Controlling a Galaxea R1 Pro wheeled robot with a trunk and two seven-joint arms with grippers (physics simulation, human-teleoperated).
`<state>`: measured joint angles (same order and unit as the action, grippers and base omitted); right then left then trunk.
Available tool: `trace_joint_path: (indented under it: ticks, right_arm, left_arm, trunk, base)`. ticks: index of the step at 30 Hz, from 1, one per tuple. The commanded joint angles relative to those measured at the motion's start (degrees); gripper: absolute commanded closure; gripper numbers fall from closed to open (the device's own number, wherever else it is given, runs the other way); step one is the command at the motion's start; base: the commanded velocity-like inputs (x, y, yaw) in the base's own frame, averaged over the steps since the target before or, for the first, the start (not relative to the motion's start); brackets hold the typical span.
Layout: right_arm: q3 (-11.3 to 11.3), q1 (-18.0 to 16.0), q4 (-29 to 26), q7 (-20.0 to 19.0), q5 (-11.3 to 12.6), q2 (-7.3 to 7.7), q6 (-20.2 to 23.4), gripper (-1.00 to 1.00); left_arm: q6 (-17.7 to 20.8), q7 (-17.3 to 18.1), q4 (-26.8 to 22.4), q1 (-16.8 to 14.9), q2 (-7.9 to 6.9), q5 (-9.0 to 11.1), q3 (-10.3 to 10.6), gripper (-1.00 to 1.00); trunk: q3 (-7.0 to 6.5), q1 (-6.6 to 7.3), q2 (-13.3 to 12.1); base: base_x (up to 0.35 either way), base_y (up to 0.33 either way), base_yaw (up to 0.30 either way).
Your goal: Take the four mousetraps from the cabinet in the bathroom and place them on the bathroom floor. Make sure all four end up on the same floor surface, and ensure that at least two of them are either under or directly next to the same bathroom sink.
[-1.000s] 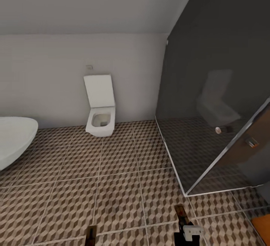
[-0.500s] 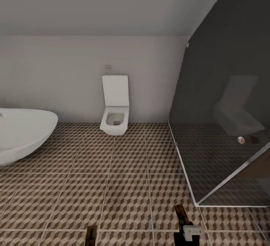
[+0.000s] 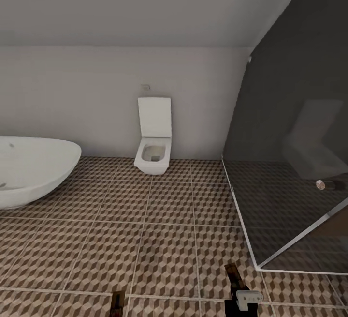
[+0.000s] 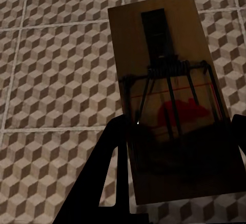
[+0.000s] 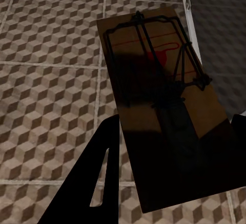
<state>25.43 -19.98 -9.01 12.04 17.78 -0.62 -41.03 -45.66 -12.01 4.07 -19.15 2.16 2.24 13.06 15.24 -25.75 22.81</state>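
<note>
My left gripper (image 4: 177, 147) clamps one mousetrap (image 4: 171, 80), my right gripper (image 5: 169, 152) another mousetrap (image 5: 154, 80), both carried above the bathroom floor (image 3: 159, 239); toilet (image 3: 153, 148) and bathtub (image 3: 34, 169) ahead, so none placed yet, I judge, sink unfound

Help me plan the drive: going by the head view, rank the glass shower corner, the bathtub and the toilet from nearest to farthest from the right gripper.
1. Glass shower: its near corner sits just ahead of the right gripper, to its right.
2. Bathtub: across the floor, far left.
3. Toilet: against the back wall, ahead and slightly left.
</note>
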Motion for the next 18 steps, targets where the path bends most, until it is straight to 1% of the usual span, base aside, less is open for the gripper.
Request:
trace_joint_path:
  ticks: [1,4,6,18]
  right_arm:
    - [0.49,-0.05,0.04,0.17,0.46,0.00,-0.19,1.00]
    - [0.49,-0.05,0.04,0.17,0.47,0.00,-0.19,1.00]
    - [0.49,-0.05,0.04,0.17,0.49,0.00,-0.19,1.00]
    - [0.49,-0.05,0.04,0.17,0.48,0.01,-0.19,1.00]
  left_arm:
    - [-0.31,-0.39,0.24,-0.10,0.04,0.13,0.48,1.00]
    - [-0.31,-0.39,0.24,-0.10,0.04,0.13,0.48,1.00]
    - [-0.31,-0.39,0.24,-0.10,0.04,0.13,0.48,1.00]
    - [-0.31,-0.39,0.24,-0.10,0.04,0.13,0.48,1.00]
  trunk:
    - [0.10,-0.03,0.11]
    - [0.10,-0.03,0.11]
    - [0.09,-0.03,0.11]
    - [-0.08,-0.03,0.11]
  base:
    - [0.017,0.000,0.001]
    - [0.084,0.047,0.001]
    - [0.155,0.162,-0.024]
    - [0.190,0.228,-0.059]
